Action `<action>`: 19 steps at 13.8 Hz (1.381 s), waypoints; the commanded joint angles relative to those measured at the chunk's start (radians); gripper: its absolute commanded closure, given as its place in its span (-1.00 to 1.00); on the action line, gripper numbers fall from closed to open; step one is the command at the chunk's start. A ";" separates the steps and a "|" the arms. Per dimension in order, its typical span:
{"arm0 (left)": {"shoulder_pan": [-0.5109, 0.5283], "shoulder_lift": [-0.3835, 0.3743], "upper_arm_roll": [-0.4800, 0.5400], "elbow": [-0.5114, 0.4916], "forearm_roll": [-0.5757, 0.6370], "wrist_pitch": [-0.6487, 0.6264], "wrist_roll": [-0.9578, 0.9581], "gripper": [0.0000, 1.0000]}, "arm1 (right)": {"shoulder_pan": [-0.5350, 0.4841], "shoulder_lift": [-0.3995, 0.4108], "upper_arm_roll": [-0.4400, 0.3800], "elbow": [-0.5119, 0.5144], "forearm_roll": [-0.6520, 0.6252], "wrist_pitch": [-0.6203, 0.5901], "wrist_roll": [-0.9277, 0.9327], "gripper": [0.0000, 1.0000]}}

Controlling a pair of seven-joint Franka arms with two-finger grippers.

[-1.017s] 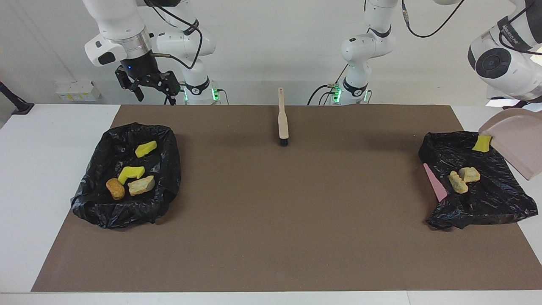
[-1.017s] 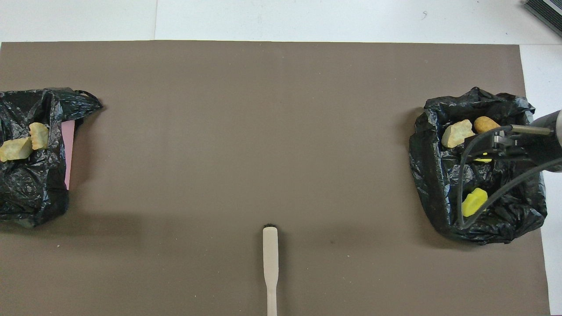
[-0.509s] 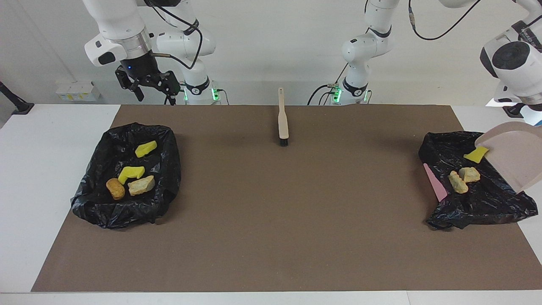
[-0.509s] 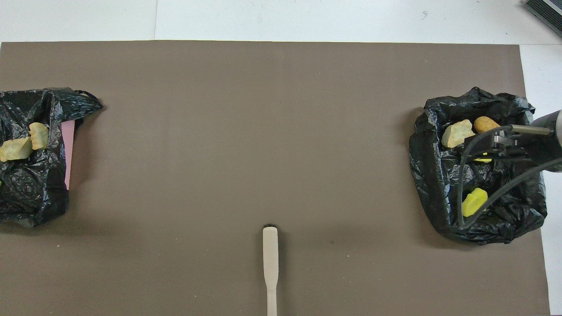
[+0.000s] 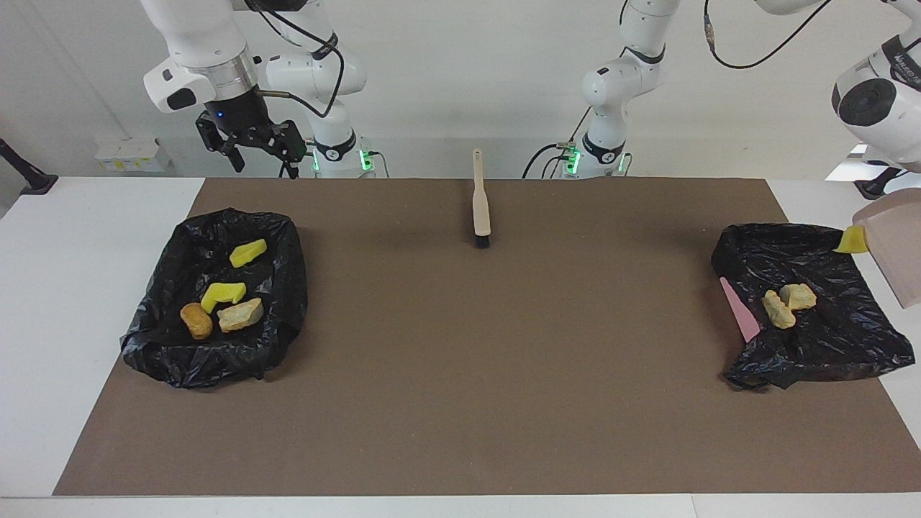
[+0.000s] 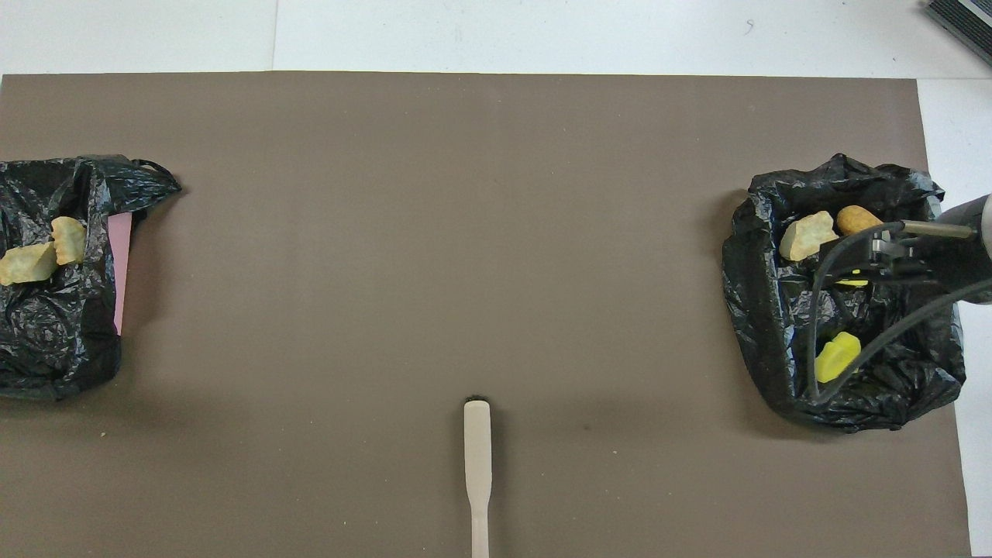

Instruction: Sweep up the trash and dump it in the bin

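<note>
I see the left arm up at its own end of the table, carrying the beige dustpan (image 5: 894, 248) tilted in the air over the edge of the black bin bag (image 5: 827, 345) there. The left gripper itself is out of both views; it is clenched, and I take the dustpan to be what it grips, though the grasp is hidden from me. A yellow sponge bit (image 5: 852, 240) sits at the dustpan's lip, right at the bag's rim nearest the robots; I cannot tell whether it touches the bag. Below the dustpan, inside that bag, two pale bread chunks (image 5: 788, 304) lie touching each other. A pink strip (image 5: 740, 311) shows under the bag's edge toward the middle of the table.

The right gripper (image 5: 257, 150) waits, fingers spread wide and holding nothing, raised over the mat. Just below it on the mat lies the second black bin bag (image 5: 169, 352). It holds four scraps: a yellow sponge piece (image 5: 247, 252) closest to the robots, a second yellow piece (image 5: 222, 293) past it, then a brown bread lump (image 5: 196, 320) and a pale bread wedge (image 5: 240, 315) side by side.

The brush (image 5: 480, 203) lies flat on the brown mat (image 5: 460, 403) between the two arms' bases, well apart from both bags, bristles pointing away from the robots.
</note>
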 commanded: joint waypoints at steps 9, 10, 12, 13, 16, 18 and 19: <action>-0.346 -0.042 -0.006 -0.002 -0.069 -0.527 -0.255 1.00 | -0.011 -0.004 -0.002 0.001 0.024 -0.016 -0.038 -1.00; -0.357 -0.044 -0.007 -0.002 -0.110 -0.529 -0.259 1.00 | -0.011 -0.004 -0.004 0.001 0.024 -0.016 -0.038 -1.00; -0.386 -0.042 -0.007 0.004 -0.236 -0.527 -0.261 1.00 | -0.011 -0.004 -0.004 0.001 0.024 -0.016 -0.038 -1.00; -0.397 -0.040 -0.007 0.006 -0.296 -0.527 -0.262 1.00 | -0.011 -0.004 -0.004 0.001 0.024 -0.016 -0.036 -1.00; -0.454 -0.021 -0.006 0.051 -0.335 -0.529 -0.266 1.00 | -0.011 -0.004 -0.004 0.001 0.023 -0.016 -0.034 -1.00; -0.463 -0.028 -0.009 0.077 -0.310 -0.524 -0.256 1.00 | -0.011 -0.004 -0.004 0.001 0.023 -0.016 -0.034 -1.00; -0.469 -0.027 -0.013 0.099 -0.315 -0.527 -0.250 1.00 | -0.011 -0.004 -0.004 0.001 0.023 -0.014 -0.034 -1.00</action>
